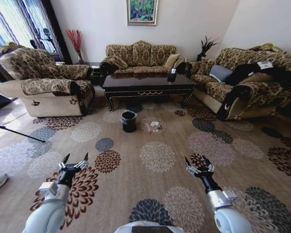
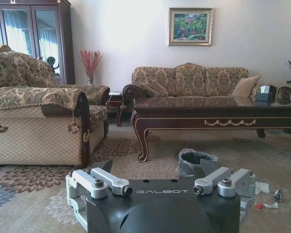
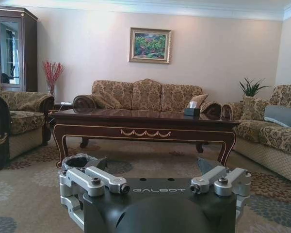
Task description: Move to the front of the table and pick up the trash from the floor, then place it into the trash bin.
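Observation:
The dark brown table (image 1: pixel 148 86) stands ahead between the sofas. In front of it on the patterned floor (image 1: pixel 136 182) sits the black trash bin (image 1: pixel 129 121). The trash (image 1: pixel 154 126), white scraps with a tiny red bit, lies just right of the bin. My left gripper (image 1: pixel 73 162) and right gripper (image 1: pixel 200 165) hover open and empty over the carpet, well short of both. The left wrist view shows the table (image 2: pixel 218 109), the lined bin (image 2: pixel 196 162) and the white and red scraps (image 2: pixel 263 188) beyond my left gripper (image 2: pixel 157 170). In the right wrist view, the bin (image 3: pixel 80 161) and table (image 3: pixel 145 124) lie beyond my right gripper (image 3: pixel 153 165).
A patterned armchair (image 1: pixel 48 90) stands at the left, a three-seat sofa (image 1: pixel 140 56) behind the table, and another sofa (image 1: pixel 242 82) at the right. A tissue box (image 1: pixel 171 75) rests on the table. A dark rod (image 1: pixel 17 132) lies on the floor at far left.

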Available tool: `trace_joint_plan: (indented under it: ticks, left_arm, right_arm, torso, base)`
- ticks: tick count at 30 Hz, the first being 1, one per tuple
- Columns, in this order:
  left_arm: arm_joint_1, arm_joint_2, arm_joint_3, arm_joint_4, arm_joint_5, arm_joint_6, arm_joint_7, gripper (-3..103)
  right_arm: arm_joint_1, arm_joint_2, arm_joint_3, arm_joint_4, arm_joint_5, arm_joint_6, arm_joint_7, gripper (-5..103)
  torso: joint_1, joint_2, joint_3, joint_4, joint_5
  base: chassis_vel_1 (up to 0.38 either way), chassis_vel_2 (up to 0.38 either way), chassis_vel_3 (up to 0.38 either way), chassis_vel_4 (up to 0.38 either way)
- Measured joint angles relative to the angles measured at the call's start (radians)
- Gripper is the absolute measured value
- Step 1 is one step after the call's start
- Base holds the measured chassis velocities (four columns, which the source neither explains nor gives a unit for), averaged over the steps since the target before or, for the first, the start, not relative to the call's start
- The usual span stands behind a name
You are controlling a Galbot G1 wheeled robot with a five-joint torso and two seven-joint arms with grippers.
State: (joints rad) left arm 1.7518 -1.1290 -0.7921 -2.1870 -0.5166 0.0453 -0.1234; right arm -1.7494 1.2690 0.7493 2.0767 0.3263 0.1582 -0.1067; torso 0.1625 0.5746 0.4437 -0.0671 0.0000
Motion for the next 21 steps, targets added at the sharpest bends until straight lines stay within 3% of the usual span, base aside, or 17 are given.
trace_joint_plan:
  ticks: [21]
  left_arm:
    - [-0.019,0.003,-0.001,0.008,-0.007,0.010,0.001,100]
  right_arm:
    - [-0.016,0.021,0.012,0.014,-0.025,0.001,-0.001,100]
  torso:
    - [-0.037,-0.089,-0.052,0.0000,0.0000]
  base:
    - [0.000,0.000,0.000,0.000]
